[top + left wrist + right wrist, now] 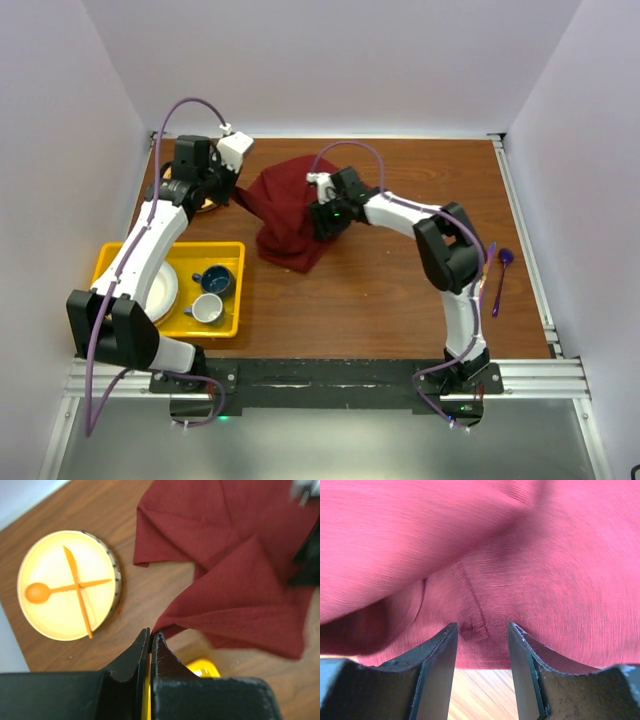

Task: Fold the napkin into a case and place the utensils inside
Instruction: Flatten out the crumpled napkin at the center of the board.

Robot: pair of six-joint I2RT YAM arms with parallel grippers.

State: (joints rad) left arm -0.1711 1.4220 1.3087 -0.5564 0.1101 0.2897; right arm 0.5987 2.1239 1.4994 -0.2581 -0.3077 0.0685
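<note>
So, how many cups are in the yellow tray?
2: a dark blue cup in the yellow tray, and a paler cup beside it, nearer the arm bases. The left arm may hide more.

— What sort of place is this?
— A robotics lab, a boxed-in test cell. Plain pale walls (60, 120) close round a brown wooden desk (380, 300) on three sides.
— What else says lab?
— A white-and-black robot arm on the left (150, 235) and its twin on the right (450, 250) are bolted to a black mounting plate (320, 378) on silver aluminium rails (540, 372), with purple cables (185, 103) looping off them.
— And the homely things?
— Just tableware among the machinery: a dark red cloth napkin (285, 215) and a yellow plastic tray (110, 255).
</note>
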